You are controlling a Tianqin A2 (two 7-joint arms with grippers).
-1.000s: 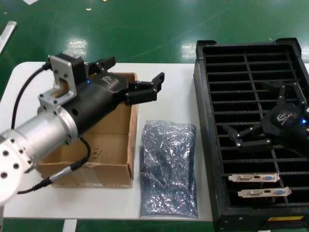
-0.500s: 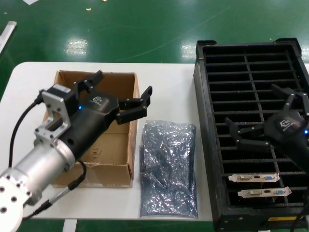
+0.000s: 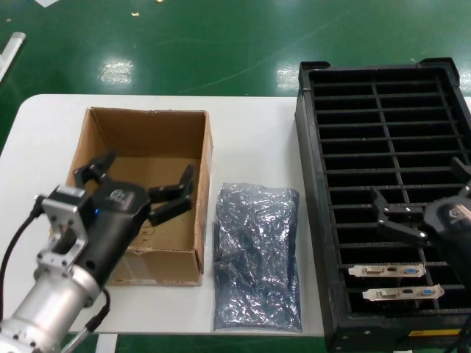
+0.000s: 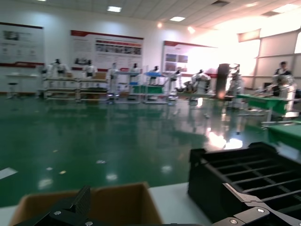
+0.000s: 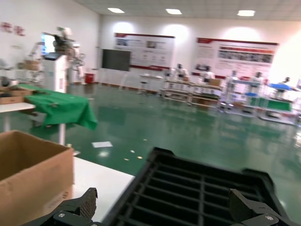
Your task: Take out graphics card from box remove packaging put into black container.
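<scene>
The brown box [image 3: 151,140] stands open on the white table, and the part of its inside that shows is bare. My left gripper [image 3: 141,176] is open and empty over the box's near half. Two alike graphics cards [image 3: 387,271] [image 3: 402,293] stand in near slots of the black container [image 3: 383,103]; I cannot tell them apart. My right gripper [image 3: 423,193] is open and empty over the container's right side, just behind the cards. Crinkly grey packaging [image 3: 257,254] lies flat between box and container. The left wrist view shows the box [image 4: 94,205] and the container [image 4: 235,174].
The table [image 3: 250,140] has a bare strip behind the bag and right of the box. A yellow label [image 3: 434,332] marks the container's near wall. Green floor surrounds the table. The right wrist view shows the box [image 5: 33,165] and container [image 5: 197,188].
My left arm has drawn back toward me, taking its open gripper from the box's far right corner to its near half. My right gripper has moved right and nearer, still open.
</scene>
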